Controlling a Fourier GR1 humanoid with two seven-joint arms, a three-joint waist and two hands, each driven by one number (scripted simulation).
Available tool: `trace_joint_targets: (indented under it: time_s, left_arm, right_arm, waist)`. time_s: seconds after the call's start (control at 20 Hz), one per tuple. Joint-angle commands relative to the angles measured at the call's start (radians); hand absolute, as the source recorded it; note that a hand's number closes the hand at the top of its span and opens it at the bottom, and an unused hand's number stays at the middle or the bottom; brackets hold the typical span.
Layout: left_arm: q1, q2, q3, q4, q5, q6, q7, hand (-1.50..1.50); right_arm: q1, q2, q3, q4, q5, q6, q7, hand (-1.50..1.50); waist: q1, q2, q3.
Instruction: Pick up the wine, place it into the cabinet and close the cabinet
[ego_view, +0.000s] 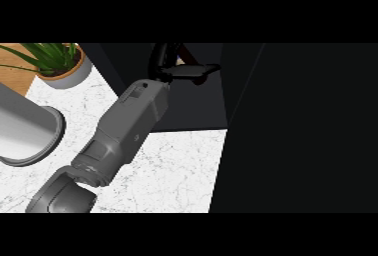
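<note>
Table (170, 170): a white marble-like top with fine grey veins is seen, flat and smooth, taking up the lower left of the head view.
Cabinet (199, 107): a dark, boxy body with flat panels is seen at the top centre; its inside is in deep shadow.
Cabinet door (303, 130): a broad, flat, near-black panel with straight edges fills the right side of the view and covers part of the table.
Arm (125, 130): a grey forearm with smooth, hard, rounded casings is seen running from the lower left up to the cabinet's dark opening; a rounded joint shell is at its lower end.
Left hand (188, 71): a black hand is seen at the end of the grey forearm, inside the dark opening. Its thumb is stretched out sideways to the right, and its fingers point up; whether they are pinching anything cannot be told against the dark.
Wine (182, 54): only a small reddish-brown sliver is seen just above the hand, within the cabinet's opening; its shape cannot be made out, nor whether it is touched by the hand.
Pot (70, 75): a round, smooth light-grey pot is seen at the upper left on the table, with brown soil in it.
Plant (48, 54): long, narrow, pointed green leaves are spread from the pot.
Metal cylinder (22, 132): a wide, shiny grey round form with a darker base rim is seen at the left edge, standing on the table.
</note>
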Motion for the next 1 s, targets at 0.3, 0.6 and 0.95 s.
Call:
trace_joint_targets:
  time_s: [0.3, 0.6, 0.95]
  left_arm:
    - [0.161, -0.003, -0.099, -0.188, 0.089, -0.094, 0.037, -1.5]
    - [0.319, -0.003, -0.214, -0.373, 0.155, -0.078, 0.071, -1.5]
    - [0.571, -0.003, -0.318, -0.654, 0.152, -0.024, 0.125, -1.5]
  right_arm:
    - [0.04, -0.031, -0.043, -0.222, -0.04, -0.029, 0.142, -1.5]
    - [0.057, -0.04, -0.034, -0.243, -0.042, -0.038, 0.151, -1.5]
    - [0.06, -0.03, -0.035, -0.186, -0.047, -0.044, 0.123, -1.5]
  waist:
    - [0.028, -0.011, 0.0]
    - [0.032, -0.019, 0.0]
    - [0.071, -0.023, 0.001]
